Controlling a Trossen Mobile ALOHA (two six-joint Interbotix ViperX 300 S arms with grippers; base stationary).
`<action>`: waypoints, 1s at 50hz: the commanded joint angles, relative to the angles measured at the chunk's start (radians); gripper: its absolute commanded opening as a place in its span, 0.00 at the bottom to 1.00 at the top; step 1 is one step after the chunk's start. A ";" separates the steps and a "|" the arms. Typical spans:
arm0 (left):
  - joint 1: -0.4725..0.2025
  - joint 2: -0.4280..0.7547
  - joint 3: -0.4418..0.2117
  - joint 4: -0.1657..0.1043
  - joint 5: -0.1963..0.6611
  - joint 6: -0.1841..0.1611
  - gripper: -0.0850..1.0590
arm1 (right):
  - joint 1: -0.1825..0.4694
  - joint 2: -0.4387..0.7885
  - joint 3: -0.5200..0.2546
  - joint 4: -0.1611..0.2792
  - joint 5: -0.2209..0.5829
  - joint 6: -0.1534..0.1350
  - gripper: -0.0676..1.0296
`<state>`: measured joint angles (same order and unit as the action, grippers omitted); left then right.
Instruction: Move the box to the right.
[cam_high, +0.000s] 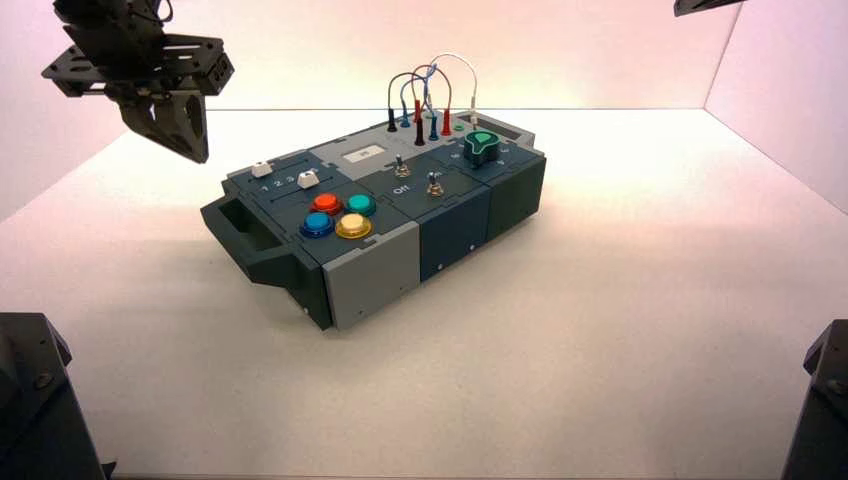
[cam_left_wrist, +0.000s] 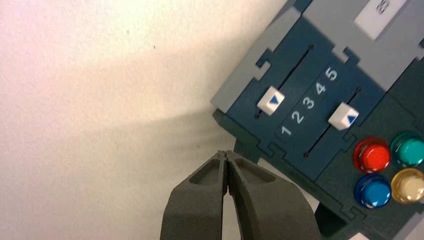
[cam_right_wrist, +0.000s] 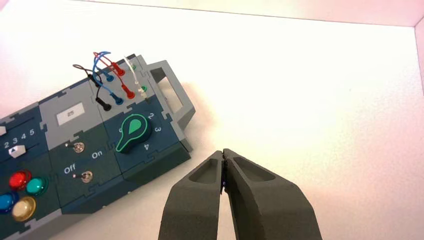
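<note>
A pale white table (cam_high: 620, 330) under pinkish walls fills the high view. The box (cam_high: 385, 215) stands near the middle, turned at an angle, a handle (cam_high: 245, 235) at its left end. Bare tabletop lies open on every side, with wide room to its right. The left gripper (cam_high: 175, 120) hangs above the table, up and to the left of the box, not touching it. Only a sliver of the right arm shows at the top right corner.

The left wrist view shows what the high one cannot: the left gripper (cam_left_wrist: 226, 156) has its fingertips pressed together, empty, above bare table just beside the box's edge. Two white sliders (cam_left_wrist: 271, 100) flank printed numbers "1 2 3 4 5". The red button (cam_left_wrist: 372, 155), teal, blue and yellow buttons sit beside them.

The right wrist view shows the right gripper (cam_right_wrist: 223, 153), fingertips together, holding nothing, over the table near the box's knob end. A second handle (cam_right_wrist: 172, 95) is visible here. The green knob (cam_right_wrist: 132, 131) has numbers "2", "3", "4" around it; two toggle switches (cam_right_wrist: 86, 176) carry "On" and "Off". Looped wires (cam_right_wrist: 107, 75) plug in behind the knob.
</note>
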<state>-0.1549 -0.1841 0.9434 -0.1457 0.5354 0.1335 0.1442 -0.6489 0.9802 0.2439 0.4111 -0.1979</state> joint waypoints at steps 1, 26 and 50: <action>-0.003 -0.006 -0.017 -0.002 0.015 -0.005 0.05 | 0.005 -0.009 -0.032 0.006 -0.005 0.000 0.04; -0.003 0.048 -0.021 -0.002 0.035 -0.006 0.05 | 0.005 -0.017 -0.032 0.005 -0.005 0.000 0.04; -0.023 0.110 -0.066 -0.003 0.020 -0.005 0.05 | 0.002 -0.043 -0.032 0.006 -0.011 0.000 0.04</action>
<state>-0.1641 -0.0690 0.9050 -0.1457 0.5614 0.1289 0.1442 -0.6842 0.9802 0.2439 0.4111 -0.1979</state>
